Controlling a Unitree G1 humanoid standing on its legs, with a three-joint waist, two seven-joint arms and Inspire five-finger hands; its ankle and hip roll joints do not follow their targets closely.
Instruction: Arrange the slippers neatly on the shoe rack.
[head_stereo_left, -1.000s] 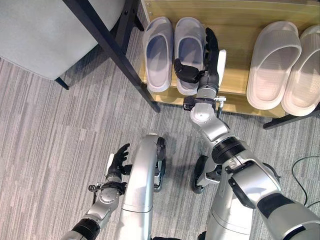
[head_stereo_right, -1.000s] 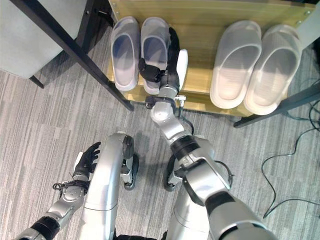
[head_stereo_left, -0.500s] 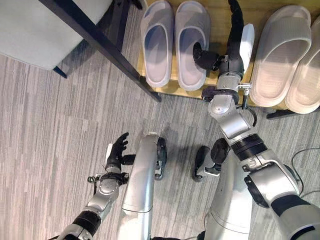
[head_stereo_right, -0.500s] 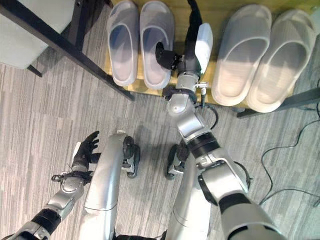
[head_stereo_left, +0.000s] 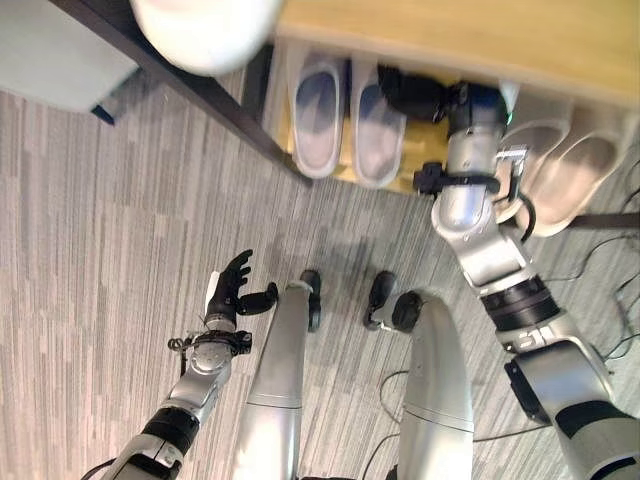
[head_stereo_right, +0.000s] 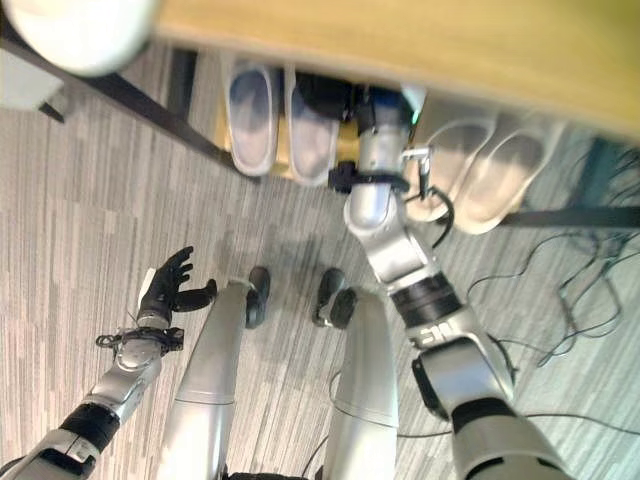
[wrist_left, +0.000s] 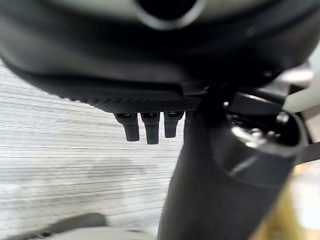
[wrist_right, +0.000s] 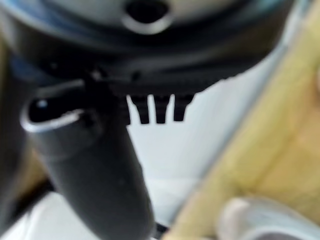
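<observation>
While the left hand (head_stereo_left: 229, 290) is hanging open and empty down by the floor, the right hand (head_stereo_left: 425, 96) is reaching under the top shelf (head_stereo_left: 450, 35) just beside the grey slippers (head_stereo_left: 347, 120) (lying toes-inward on the lower shelf (head_stereo_left: 415, 170)), though I can't tell what its fingers are doing.

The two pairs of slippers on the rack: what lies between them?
The right hand reaches in between the grey pair and the white pair, seen from both eye views.
</observation>
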